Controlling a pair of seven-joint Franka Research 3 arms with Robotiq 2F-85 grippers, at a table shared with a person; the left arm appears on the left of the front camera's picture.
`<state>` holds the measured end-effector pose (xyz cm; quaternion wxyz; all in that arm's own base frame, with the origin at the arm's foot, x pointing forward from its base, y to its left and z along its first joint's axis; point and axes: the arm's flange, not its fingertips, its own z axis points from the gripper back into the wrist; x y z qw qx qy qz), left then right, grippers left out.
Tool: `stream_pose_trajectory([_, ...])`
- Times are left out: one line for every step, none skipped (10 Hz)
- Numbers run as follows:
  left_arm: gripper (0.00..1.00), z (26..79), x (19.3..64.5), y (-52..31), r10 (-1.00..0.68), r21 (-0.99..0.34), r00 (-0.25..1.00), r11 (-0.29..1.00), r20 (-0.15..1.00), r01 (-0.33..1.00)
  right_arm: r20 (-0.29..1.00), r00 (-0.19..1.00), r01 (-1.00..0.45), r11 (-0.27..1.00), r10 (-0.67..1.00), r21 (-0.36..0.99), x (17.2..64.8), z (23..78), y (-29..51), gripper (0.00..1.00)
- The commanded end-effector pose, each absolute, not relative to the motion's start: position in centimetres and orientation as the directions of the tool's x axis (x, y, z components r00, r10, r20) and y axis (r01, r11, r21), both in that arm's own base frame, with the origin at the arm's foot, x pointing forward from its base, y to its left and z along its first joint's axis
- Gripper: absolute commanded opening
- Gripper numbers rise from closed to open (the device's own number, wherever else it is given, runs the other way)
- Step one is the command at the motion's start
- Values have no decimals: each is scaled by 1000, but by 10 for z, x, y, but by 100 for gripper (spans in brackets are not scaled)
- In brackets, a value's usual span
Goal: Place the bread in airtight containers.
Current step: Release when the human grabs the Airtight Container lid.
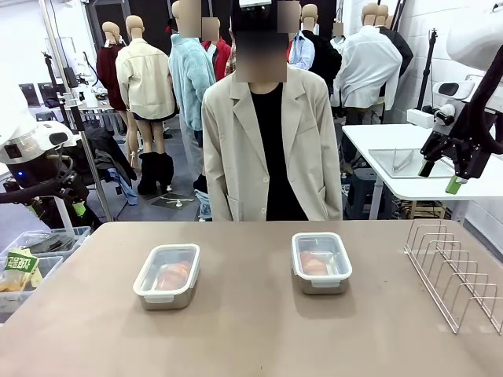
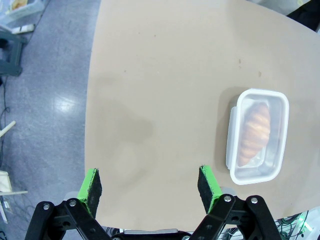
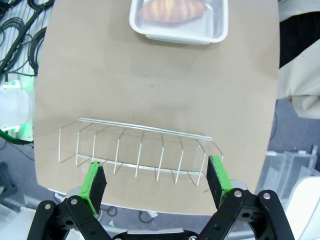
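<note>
Now | bread [image 1: 172,275] in lidded containers [image 1: 166,276] | pincers [image 2: 150,186] open (both)

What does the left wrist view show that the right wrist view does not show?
Left wrist view alone: the left container, lid on, one bread roll inside, and the open left tool high above bare table. Right wrist view alone: the wire rack under the open right tool, the right container holding a roll, and the person's beige sleeve. Both share the tan table, one lidded container and empty tool fingers.
</note>
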<state>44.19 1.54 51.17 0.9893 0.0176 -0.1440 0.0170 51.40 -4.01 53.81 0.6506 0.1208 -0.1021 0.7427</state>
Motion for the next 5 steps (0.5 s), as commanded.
stream_pose_trajectory([100, 513, 443, 15, 28, 31, 955, 999, 296, -39, 309, -126, -991, -134, 943, 5, 515, 539, -40, 100])
stream_pose_trajectory([100, 513, 443, 15, 28, 31, 955, 999, 296, -39, 309, -126, -991, -134, 943, 5, 515, 539, -40, 100])
stream_pose_trajectory([100, 513, 443, 15, 28, 31, 955, 999, 296, -39, 309, -126, -991, -134, 943, 5, 515, 539, -40, 100])
stream_pose_trajectory([100, 513, 443, 15, 28, 31, 955, 999, 296, -39, 309, -126, -991, -134, 943, 5, 515, 539, -40, 100])
stream_pose_trajectory([100, 513, 443, 15, 28, 31, 955, 999, 296, -39, 309, -126, -991, -134, 943, 5, 515, 539, -40, 100])
